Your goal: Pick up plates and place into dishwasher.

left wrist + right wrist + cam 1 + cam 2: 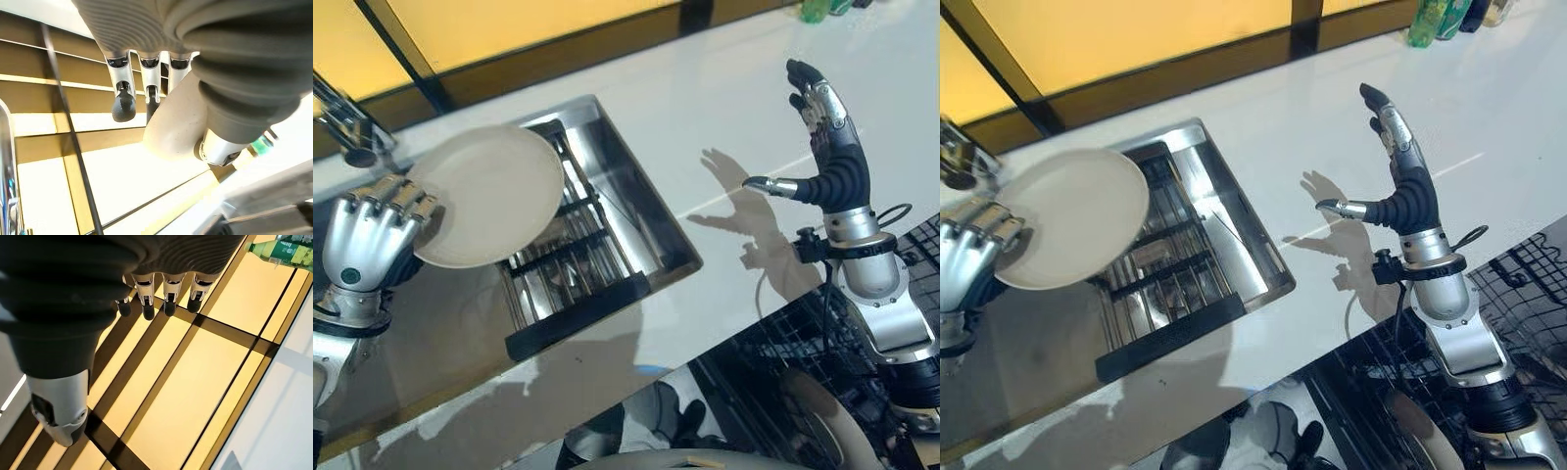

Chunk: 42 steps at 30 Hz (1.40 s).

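Plate (487, 196) tilted over sink (636, 230), pinched at rim by left hand (367, 240); right hand (822, 147) spread

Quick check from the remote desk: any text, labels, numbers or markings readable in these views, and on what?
None can be read.
Green bottles at the counter's far edge: labels too blurred to read.
Plate held in the left hand over the sink: plain, no marking.
Right hand, open above the white counter: no print visible.

Silver robot hand (362, 250), dark ribbed cover
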Tool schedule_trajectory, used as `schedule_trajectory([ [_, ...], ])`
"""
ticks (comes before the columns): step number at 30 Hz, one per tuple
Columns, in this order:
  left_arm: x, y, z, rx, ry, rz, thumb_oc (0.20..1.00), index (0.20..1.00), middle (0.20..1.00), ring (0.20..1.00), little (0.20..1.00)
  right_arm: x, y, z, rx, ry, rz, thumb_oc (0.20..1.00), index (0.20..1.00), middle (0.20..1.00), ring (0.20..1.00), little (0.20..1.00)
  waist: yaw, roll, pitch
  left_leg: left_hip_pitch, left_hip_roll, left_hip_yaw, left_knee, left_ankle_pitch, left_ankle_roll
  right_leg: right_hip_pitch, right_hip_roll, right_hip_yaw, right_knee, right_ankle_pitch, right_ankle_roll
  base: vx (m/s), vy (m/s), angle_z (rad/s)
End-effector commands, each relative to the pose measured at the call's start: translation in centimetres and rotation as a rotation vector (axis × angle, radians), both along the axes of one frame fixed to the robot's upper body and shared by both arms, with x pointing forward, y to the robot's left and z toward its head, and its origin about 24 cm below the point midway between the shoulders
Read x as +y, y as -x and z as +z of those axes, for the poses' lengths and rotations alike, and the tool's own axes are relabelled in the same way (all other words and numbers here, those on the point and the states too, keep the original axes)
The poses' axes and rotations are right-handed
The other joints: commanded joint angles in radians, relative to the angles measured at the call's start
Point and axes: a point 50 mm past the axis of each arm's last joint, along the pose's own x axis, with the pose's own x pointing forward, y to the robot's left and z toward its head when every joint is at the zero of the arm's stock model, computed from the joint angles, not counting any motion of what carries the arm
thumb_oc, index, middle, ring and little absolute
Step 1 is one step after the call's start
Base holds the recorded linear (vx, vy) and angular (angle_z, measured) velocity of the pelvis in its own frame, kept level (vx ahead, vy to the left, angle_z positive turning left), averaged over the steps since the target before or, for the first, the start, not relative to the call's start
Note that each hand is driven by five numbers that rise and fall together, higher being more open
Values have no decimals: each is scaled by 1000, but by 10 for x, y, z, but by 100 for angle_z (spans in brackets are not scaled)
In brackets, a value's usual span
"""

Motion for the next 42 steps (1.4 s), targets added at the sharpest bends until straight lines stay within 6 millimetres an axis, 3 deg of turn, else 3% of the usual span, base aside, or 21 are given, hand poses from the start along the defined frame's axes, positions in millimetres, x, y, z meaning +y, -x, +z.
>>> schedule_trajectory([
  [1,-1,5,5,102,-123,-44,200,200,200,200,200,-5,10,-3,22,14,34,1000,1000,1000,1000,1000,-28,-28,-149,-60,-33,-54,-34,33,-4,59,-62,-27,116,-153,52,63,4,-1],
  [9,10,10,9,71,28,-21,200,200,200,200,200,-9,18,-4,7,3,32,1000,1000,1000,1000,1000,-47,-26,-162,-36,-27,-43,-45,36,-8,75,-63,-20,103,-147,58,27,-16,-2],
  [13,2,7,14,34,151,-97,200,200,200,200,200,-5,19,4,-55,3,45,1000,1000,1000,1000,1000,-46,-37,-168,-28,-26,-46,-53,37,-9,84,-61,-23,95,-145,57,-23,-76,-11],
  [20,-39,-3,47,-40,277,-373,200,200,200,200,200,17,21,21,-145,63,138,1000,1000,1000,1000,1000,-33,-64,-209,-12,-28,-63,-77,45,-8,104,-50,-39,79,-142,56,-42,-93,4],
  [26,-97,-4,70,89,295,-721,200,200,200,200,200,36,20,35,-190,122,224,1000,1000,1000,1000,1000,-27,-77,-229,3,-32,-76,-80,47,-8,125,-40,-52,75,-140,52,-41,-89,12],
  [30,-121,-2,81,139,306,-886,200,200,200,200,200,48,20,40,-209,167,296,1000,1000,1000,1000,1000,-35,-79,-238,8,-36,-78,-78,47,-5,133,-36,-49,70,-134,51,-53,-53,7],
  [42,-152,-8,96,203,238,-1012,200,200,200,200,200,79,25,50,-243,377,464,1000,1000,1000,1000,1000,-68,-86,-250,19,-40,-58,-64,38,1,137,-36,-29,66,-127,49,-32,-35,2],
])
